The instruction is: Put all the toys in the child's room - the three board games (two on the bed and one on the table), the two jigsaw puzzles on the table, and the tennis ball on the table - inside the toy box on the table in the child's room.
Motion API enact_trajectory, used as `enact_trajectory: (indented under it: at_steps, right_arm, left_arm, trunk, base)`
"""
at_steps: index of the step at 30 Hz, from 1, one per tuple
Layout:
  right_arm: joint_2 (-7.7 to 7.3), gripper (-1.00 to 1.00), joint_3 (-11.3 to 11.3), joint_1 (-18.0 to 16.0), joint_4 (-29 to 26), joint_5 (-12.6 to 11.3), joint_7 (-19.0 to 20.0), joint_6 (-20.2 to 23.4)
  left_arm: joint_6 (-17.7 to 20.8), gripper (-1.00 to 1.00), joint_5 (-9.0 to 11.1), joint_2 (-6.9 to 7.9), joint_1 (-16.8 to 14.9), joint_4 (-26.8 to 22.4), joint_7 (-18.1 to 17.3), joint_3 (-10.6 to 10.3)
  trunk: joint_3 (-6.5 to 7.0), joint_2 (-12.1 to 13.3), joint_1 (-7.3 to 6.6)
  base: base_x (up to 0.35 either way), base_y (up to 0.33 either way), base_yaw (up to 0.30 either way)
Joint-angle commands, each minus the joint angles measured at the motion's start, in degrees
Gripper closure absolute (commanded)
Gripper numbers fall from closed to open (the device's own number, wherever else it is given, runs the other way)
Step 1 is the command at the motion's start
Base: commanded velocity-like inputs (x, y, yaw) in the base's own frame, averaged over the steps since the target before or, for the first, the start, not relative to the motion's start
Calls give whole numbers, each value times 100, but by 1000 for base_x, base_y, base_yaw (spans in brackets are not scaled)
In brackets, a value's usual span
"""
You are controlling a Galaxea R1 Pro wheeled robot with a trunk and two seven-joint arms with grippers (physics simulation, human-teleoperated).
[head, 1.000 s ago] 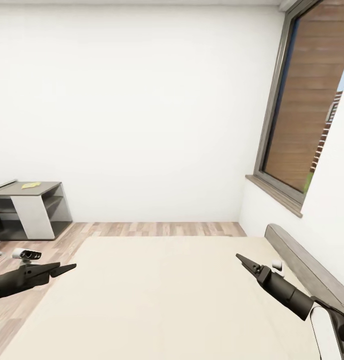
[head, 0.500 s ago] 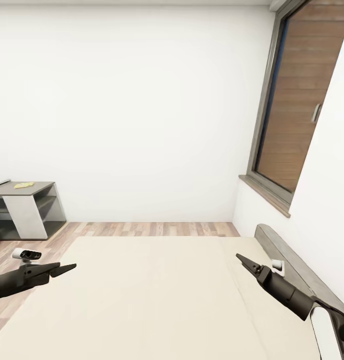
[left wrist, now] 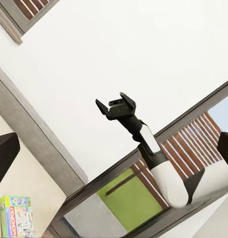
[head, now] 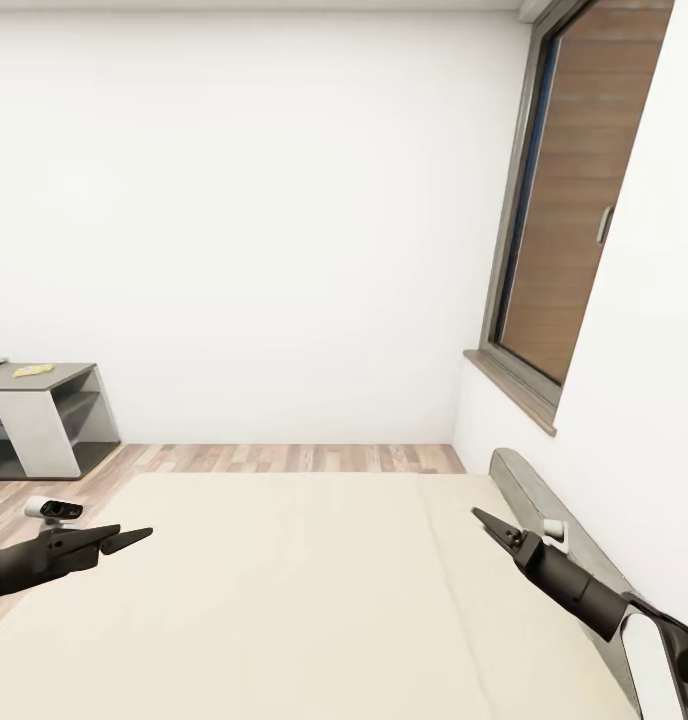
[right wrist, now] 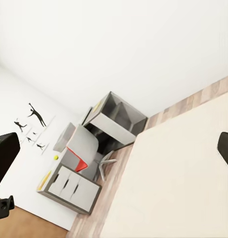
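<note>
Over the big cream bed, both of my hands empty

In my head view I held the black left gripper [head: 134, 540] and the black right gripper [head: 487, 524] above the plain cream mattress of the bed [head: 284, 590]; each had its fingers apart and nothing between them. Through my left wrist camera I saw a blue-green printed board game box [left wrist: 17, 214] lying on the bed near the low grey headboard [left wrist: 37, 139]. Far off by the white wall stood the grey and white L-shaped desk [right wrist: 79, 171], with a tiny yellow-green tennis ball [right wrist: 56, 157] on top.
</note>
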Motion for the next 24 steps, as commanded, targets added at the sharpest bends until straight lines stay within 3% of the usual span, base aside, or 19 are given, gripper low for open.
enact_trajectory:
  at_steps: [1, 11, 24]
  right_arm:
    - [1, -100, -6, -3, 3, -1, 18, 27]
    - [1, -100, -9, -3, 23, -1, -15, 27]
    - [-29, -100, -9, -3, 20, 7, -26, 19]
  left_arm:
    - [61, -100, 30, 8, -6, 3, -17, -29]
    - [53, -100, 30, 8, -6, 3, -17, -28]
    - [52, -100, 32, 9, -6, 3, -17, -29]
  trunk:
    - [-3, -6, 3]
    - [-3, -6, 3]
    - [-3, -6, 3]
  base:
    - [0, -291, 0]
    - [0, -270, 0]
    - [0, -36, 0]
